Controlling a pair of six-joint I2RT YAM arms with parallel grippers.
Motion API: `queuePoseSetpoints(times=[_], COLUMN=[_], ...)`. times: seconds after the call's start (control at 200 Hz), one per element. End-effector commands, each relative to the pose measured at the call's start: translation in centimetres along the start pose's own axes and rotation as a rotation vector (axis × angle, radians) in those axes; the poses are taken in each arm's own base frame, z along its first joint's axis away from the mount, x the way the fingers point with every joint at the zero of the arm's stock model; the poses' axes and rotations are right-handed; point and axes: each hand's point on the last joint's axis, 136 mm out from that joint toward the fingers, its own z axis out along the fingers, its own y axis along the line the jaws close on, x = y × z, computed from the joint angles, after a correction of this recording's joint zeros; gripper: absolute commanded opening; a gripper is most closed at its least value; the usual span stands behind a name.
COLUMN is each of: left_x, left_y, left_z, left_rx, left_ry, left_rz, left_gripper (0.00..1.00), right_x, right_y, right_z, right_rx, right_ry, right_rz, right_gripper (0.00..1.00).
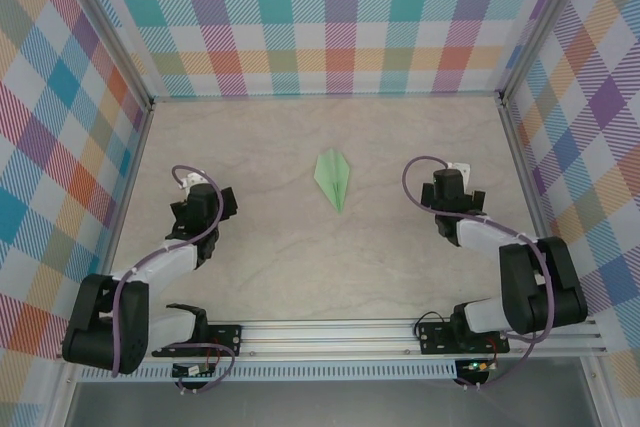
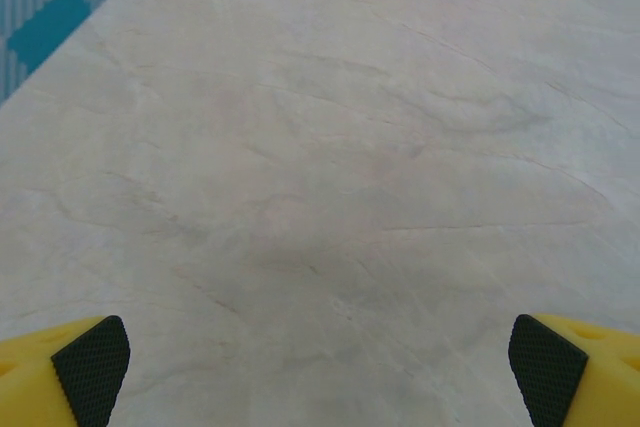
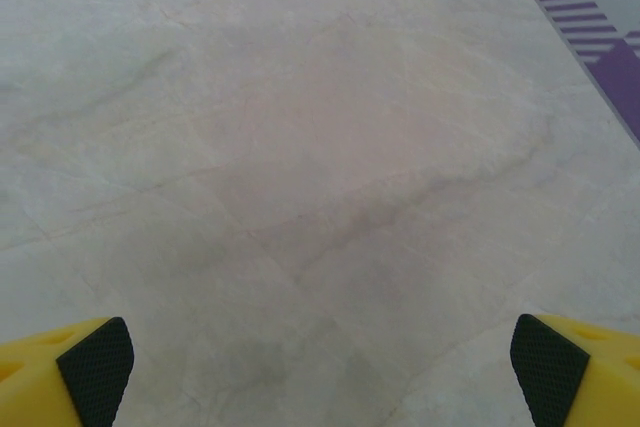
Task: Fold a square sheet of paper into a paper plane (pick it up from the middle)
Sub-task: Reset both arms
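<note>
Paper plane lying flat on table, between the 2 grippers, well apart from both, left gripper jaws spread wide and empty, right gripper likewise, each hovering over tabletop.

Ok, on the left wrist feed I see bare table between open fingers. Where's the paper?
Observer: The paper plane lies folded mid-table, to the right of your left gripper and apart from it.
Operator: Which way does it point?
Observer: Its narrow tip points toward the arm bases, slightly right.
Operator: And the right gripper?
Observer: The right gripper is open over bare table, right of the plane, holding nothing.
</note>
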Motion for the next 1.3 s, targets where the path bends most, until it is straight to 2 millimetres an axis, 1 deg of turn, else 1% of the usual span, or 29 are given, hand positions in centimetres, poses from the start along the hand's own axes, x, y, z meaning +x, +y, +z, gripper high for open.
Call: queuePoseSetpoints(times=[0.0, 0.11, 0.205, 0.23, 0.24, 0.26, 0.335, 0.43, 0.485, 0.635, 0.695, 0.845, 1.04, 1.075, 1.15, 1.3], left_x=[-2.8, -2.5, -2.7, -2.6, -2.7, -2.7, -2.9, -2.5, -1.9, -1.1, -1.0, -1.1, -1.0, -1.1, -0.8, -0.8], left_y=[-2.2, -3.0, -3.3, -3.4, -3.4, -3.5, -3.2, -2.7, -2.6, -2.8, -2.8, -2.8, -2.9, -3.1, -4.4, -4.4], left_z=[0.4, 1.0, 1.5, 1.6, 1.6, 1.7, 2.2, 3.2, 3.9, 4.9, 4.8, 5.0, 5.0, 5.0, 5.0, 5.0], left_rx=[0.137, 0.187, 0.196, 0.204, 0.205, 0.211, 0.221, 0.224, 0.221, 0.226, 0.229, 0.228, 0.217, 0.223, 0.286, 0.288], left_ry=[-0.141, -0.157, -0.160, -0.163, -0.164, -0.164, -0.173, -0.165, -0.152, -0.127, -0.129, -0.124, -0.122, -0.120, -0.095, -0.092], left_rz=[0.033, 0.031, 0.050, 0.058, 0.059, 0.062, 0.051, 0.019, 0.007, 0.007, 0.008, 0.013, 0.025, 0.032, 0.070, 0.073], left_gripper=[1.00, 1.00, 1.00, 1.00, 1.00, 1.00, 1.00, 1.00, 1.00, 1.00, 1.00, 1.00, 1.00, 1.00, 1.00, 1.00], right_x=[-4.1, -4.5, -5.1, -4.7, -5.1, -5.1, -4.7, -4.6, -4.6, -4.4, -4.2, -3.7, -3.6, -3.6, -3.6, -3.6], right_y=[1.4, 2.4, 2.7, 2.8, 2.8, 2.9, 3.0, 3.1, 3.0, 3.1, 3.3, 3.0, 3.1, 3.1, 3.1, 3.1], right_z=[-0.1, -0.1, 0.1, 0.3, 0.2, 0.4, 1.1, 1.1, 1.1, 0.9, 0.8, 1.2, 1.3, 1.3, 1.3, 1.3], right_rx=[-0.090, -0.168, -0.209, -0.222, -0.228, -0.238, -0.251, -0.282, -0.297, -0.344, -0.361, -0.360, -0.364, -0.364, -0.364, -0.366], right_ry=[-0.189, -0.217, -0.253, -0.245, -0.264, -0.267, -0.258, -0.248, -0.253, -0.264, -0.270, -0.275, -0.270, -0.271, -0.270, -0.271], right_rz=[0.011, -0.003, -0.006, -0.008, -0.001, 0.004, 0.009, 0.020, 0.026, 0.038, 0.035, 0.051, 0.053, 0.053, 0.052, 0.053], right_gripper=[1.00, 1.00, 1.00, 1.00, 1.00, 1.00, 1.00, 1.00, 1.00, 1.00, 1.00, 1.00, 1.00, 1.00, 1.00, 1.00])
